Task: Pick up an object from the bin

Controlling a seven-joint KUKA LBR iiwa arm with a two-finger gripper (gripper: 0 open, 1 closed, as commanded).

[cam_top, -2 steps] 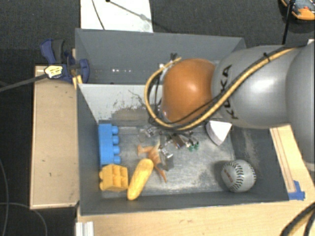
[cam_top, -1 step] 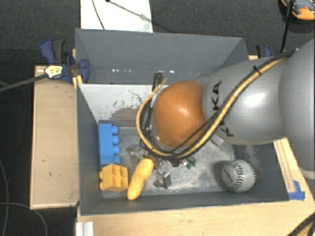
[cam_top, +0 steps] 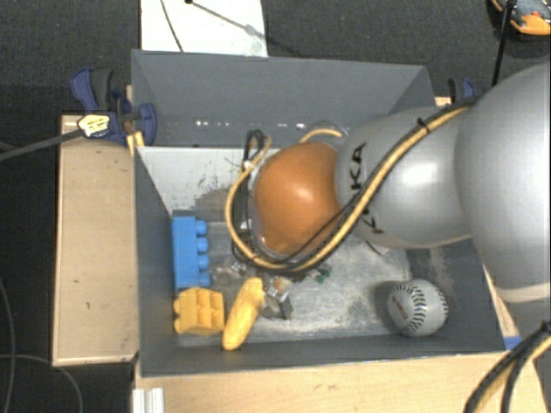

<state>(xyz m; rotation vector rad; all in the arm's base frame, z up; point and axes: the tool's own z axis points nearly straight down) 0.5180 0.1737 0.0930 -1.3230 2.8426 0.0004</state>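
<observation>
— What does the arm (cam_top: pixel 448 179) look like?
— Big rounded segments, silver-grey, smooth and glossy, with soft highlights.
— Any markings?
— Black letters (cam_top: pixel 355 163), KUKA, running up the segment next to the wrist.
— And the wrist itself?
— A domed orange cover (cam_top: pixel 293 198), shiny, shaped like an egg.
— Cables?
— A yellow cable (cam_top: pixel 392 163) edged in black runs along the arm's side and loops round the cover's lower rim. Thin black cables (cam_top: pixel 250 144) arch over its upper left.
— Below the cover?
— The gripper (cam_top: pixel 256 284): small pieces of bare grey metal.
</observation>
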